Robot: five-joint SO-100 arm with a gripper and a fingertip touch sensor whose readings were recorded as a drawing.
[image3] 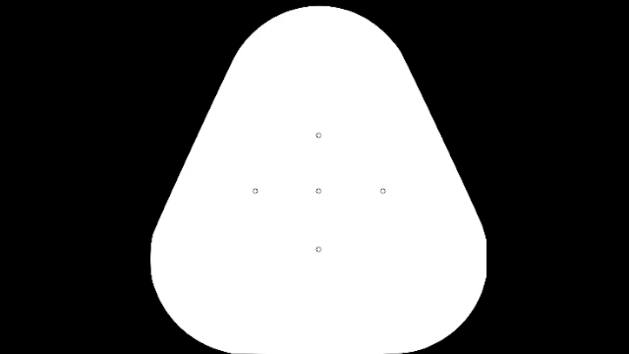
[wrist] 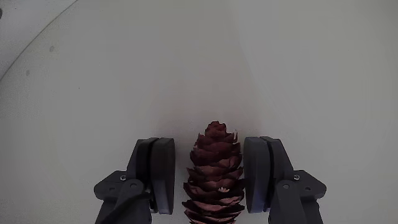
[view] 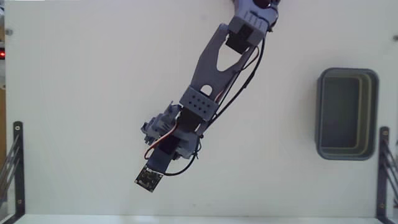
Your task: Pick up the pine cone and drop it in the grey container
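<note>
In the wrist view the pine cone point(wrist: 214, 168), reddish-brown with dark scales, stands between my gripper's point(wrist: 208, 142) two dark fingers. The left finger point(wrist: 158, 171) has a narrow gap to the cone, while the right finger point(wrist: 261, 171) is almost against it. The gripper is open around the cone. In the fixed view the grey arm point(view: 205, 81) reaches from the top centre down to the lower left and hides the cone beneath it. The grey container point(view: 372, 112) sits far to the right in that view, well away from the arm, with nothing visible inside.
The table is plain white. Black metal brackets stand at the lower left edge point(view: 15, 162) and the lower right edge point(view: 383, 168) in the fixed view, the right one just below the container. The arm's wrist camera board point(view: 148, 179) sticks out near the table's front.
</note>
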